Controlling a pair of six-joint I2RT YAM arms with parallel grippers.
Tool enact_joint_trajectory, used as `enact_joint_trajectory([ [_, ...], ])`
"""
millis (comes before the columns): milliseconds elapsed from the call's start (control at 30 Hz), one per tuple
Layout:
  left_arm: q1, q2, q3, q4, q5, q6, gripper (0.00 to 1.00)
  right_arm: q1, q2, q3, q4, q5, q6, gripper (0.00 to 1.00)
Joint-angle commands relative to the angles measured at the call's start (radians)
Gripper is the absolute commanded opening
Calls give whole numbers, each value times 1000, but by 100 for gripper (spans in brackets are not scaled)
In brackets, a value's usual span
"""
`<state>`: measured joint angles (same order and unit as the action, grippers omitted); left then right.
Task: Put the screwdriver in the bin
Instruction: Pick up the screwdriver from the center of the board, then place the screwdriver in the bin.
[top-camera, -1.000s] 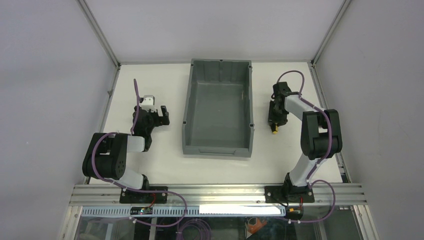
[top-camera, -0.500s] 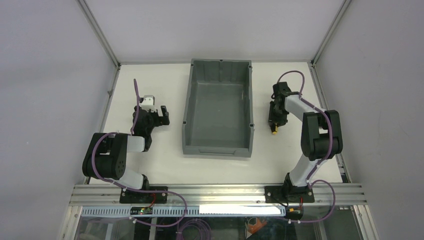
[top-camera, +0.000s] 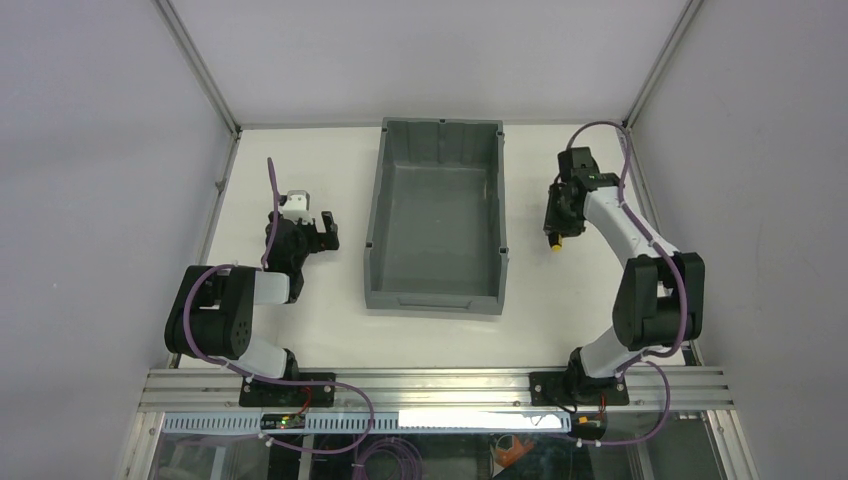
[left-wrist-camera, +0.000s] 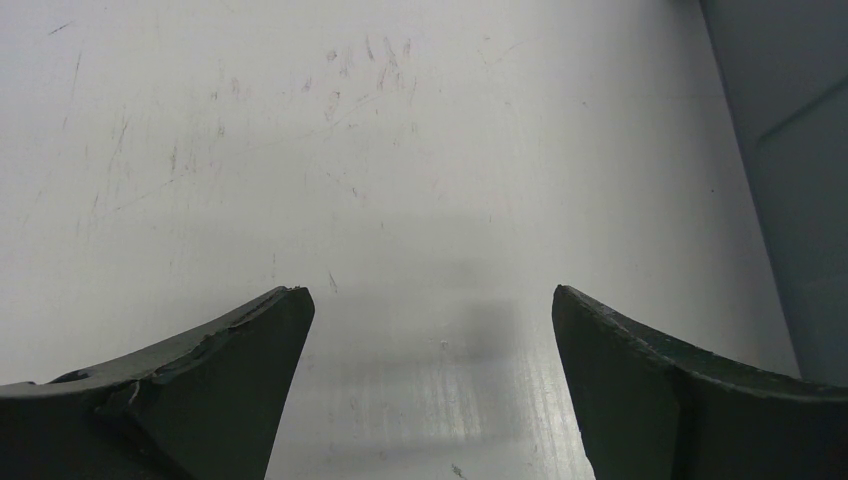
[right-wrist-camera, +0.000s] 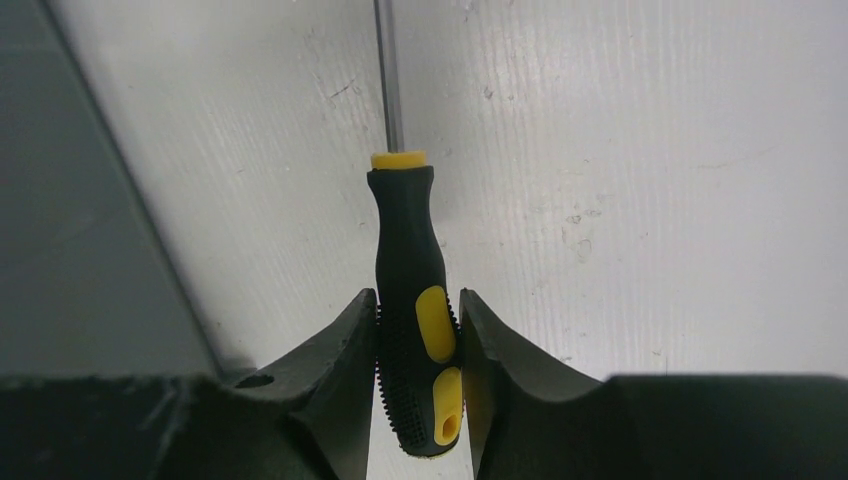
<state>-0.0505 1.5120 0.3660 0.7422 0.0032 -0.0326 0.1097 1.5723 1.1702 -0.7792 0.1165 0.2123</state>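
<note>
Having just clamped on the screwdriver (right-wrist-camera: 404, 230), the right hand (right-wrist-camera: 418, 305) is lifting it beside the bin (top-camera: 435, 210), ready to swing across.

I've got the bin (top-camera: 375, 215) mid-table (top-camera: 440, 335), towards the back. Just right of it, my right gripper (top-camera: 556, 215) has the screwdriver (right-wrist-camera: 415, 290) between its jaws. My left gripper (top-camera: 318, 228) sits left of the bin, apart.

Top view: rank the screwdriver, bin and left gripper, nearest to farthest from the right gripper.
1. The screwdriver: clamped in the right gripper's jaws.
2. The bin: just to its left, mid-table.
3. The left gripper: beyond the bin, far left.
</note>
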Motion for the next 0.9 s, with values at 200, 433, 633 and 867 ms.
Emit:
enact_joint_trajectory([
  [200,5,-6,17,59,17,23,99,1,-143,155,-97,-49,28,12],
  [433,6,-7,17,59,17,23,99,15,-185,260,-155,-133,57,6],
  [633,5,-6,17,59,17,23,99,48,-190,360,-190,-183,92,0],
  [867,6,-6,17,59,18,23,99,135,-158,470,-220,-169,134,0],
])
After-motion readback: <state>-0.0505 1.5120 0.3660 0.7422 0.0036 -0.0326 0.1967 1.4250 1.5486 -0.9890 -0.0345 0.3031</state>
